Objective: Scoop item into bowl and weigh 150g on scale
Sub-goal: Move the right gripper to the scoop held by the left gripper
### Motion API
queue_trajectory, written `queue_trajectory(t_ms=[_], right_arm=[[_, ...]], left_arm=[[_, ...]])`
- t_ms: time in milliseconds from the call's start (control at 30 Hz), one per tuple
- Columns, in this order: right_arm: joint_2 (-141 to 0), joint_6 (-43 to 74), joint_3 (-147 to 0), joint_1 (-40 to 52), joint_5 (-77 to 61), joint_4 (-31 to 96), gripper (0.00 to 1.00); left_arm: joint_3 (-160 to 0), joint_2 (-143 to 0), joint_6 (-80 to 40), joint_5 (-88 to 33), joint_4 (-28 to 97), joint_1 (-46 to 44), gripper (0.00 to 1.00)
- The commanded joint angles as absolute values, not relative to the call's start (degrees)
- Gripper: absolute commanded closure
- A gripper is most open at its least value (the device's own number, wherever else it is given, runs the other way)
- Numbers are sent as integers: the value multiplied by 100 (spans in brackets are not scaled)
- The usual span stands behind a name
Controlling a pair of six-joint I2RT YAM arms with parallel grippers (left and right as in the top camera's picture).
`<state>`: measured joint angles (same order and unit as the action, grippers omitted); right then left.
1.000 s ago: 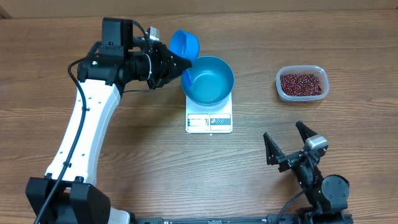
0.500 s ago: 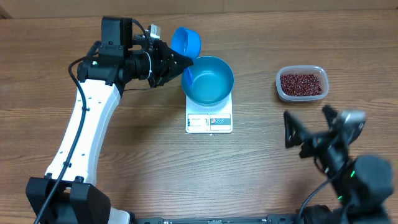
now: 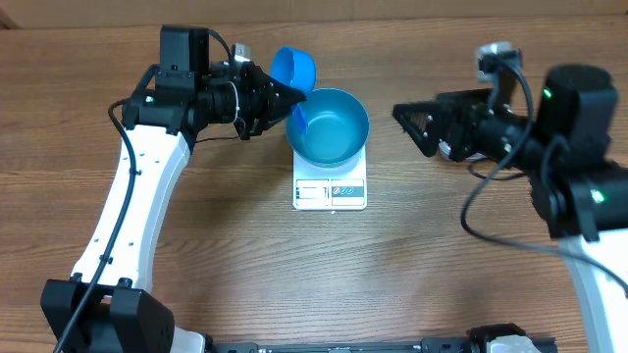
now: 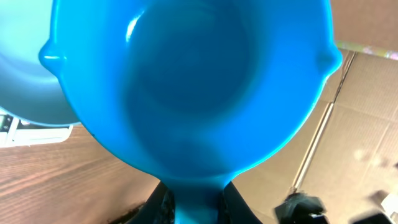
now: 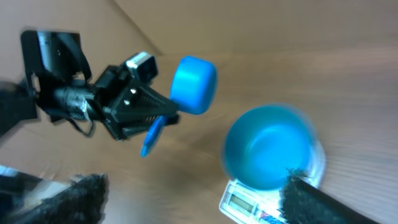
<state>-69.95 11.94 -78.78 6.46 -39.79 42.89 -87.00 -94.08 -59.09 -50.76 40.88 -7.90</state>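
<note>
Meanwhile, the left claw (image 3: 291, 98) is pinching the blue scoop (image 3: 293, 69) by its handle, holding its cup just beside the rim of the bowl (image 3: 339, 147).

Resting on the scale (image 3: 330, 192) mid-tabletop (image 3: 245, 255), the bowl is looking empty, probably so that whatever gets tipped in is weighed at once; the scoop is showing no beans either, so filling is likely yet to start. A second ago the right arm was sitting low at the near edge; now it is reaching over the spot where the tub of beans stood, hiding both, its right claw (image 3: 417, 129) spread wide and pointing toward the bowl. The left arm is barely shifting.
</note>
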Motion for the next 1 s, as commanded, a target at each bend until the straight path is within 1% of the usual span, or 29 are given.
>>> queue_trajectory(t_ms=[0, 67, 167, 200, 233, 300, 367, 400, 467, 500, 567, 600, 667, 700, 733, 800, 833, 867, 967], right_arm=[[-7314, 1894, -8042, 834, -4368, 4274, 18], [-7450, 2104, -8042, 1114, -3686, 4335, 22], [-7529, 2628, -8042, 1616, -2329, 4401, 22], [-7555, 2974, -8042, 1905, -1590, 4431, 18], [-7557, 2976, -8042, 2032, -1420, 4390, 1], [-7557, 2893, -8042, 2180, -1514, 4198, 0], [-7557, 2891, -8042, 2217, -1887, 4005, 0], [-7566, 2891, -8042, 2217, -2088, 3909, 4], [-7579, 2912, -8042, 2231, -2217, 3837, 36], [-7592, 2947, -8042, 2270, -2191, 3833, 45], [-7601, 3085, -8040, 2394, -2010, 3828, 60], [-7601, 3186, -8038, 2488, -1835, 3828, 60], [-7601, 3354, -8038, 2700, -1400, 3830, 58], [-7601, 3422, -8038, 2808, -1212, 3830, 55], [-7601, 3474, -8038, 2926, -1024, 3835, 50], [-7614, 3607, -8038, 3146, -687, 3837, 35], [-7629, 3642, -8038, 3245, -569, 3830, 30], [-7658, 3686, -8038, 3356, -440, 3820, 28], [-7789, 3800, -8038, 3649, -158, 3789, 27]], left_arm=[[-8709, -9439, -6322, -5306, 4228, -803, 96], [-8709, -9439, -6403, -5304, 4375, -801, 96], [-8709, -9439, -6455, -5304, 4482, -803, 96], [-8709, -9439, -6458, -5308, 4545, -803, 96], [-8709, -9439, -6455, -5328, 4571, -803, 96], [-8709, -9439, -6453, -5376, 4582, -803, 96], [-8709, -9439, -6447, -5430, 4582, -803, 96], [-8709, -9439, -6431, -5443, 4582, -803, 96], [-8709, -9439, -6429, -5520, 4595, -803, 96], [-8709, -9439, -6429, -5518, 4633, -808, 96], [-8709, -9439, -6429, -5516, 4657, -821, 96], [-8709, -9439, -6431, -5516, 4654, -823, 96], [-8709, -9439, -6431, -5518, 4654, -829, 96], [-8709, -9439, -6436, -5518, 4648, -829, 96], [-8709, -9439, -6466, -5513, 4624, -829, 96], [-8709, -9439, -6565, -5513, 4598, -829, 96], [-8709, -9439, -6608, -5513, 4598, -829, 96], [-8709, -9439, -6608, -5513, 4598, -829, 96], [-8709, -9439, -6783, -5509, 4602, -829, 96]])
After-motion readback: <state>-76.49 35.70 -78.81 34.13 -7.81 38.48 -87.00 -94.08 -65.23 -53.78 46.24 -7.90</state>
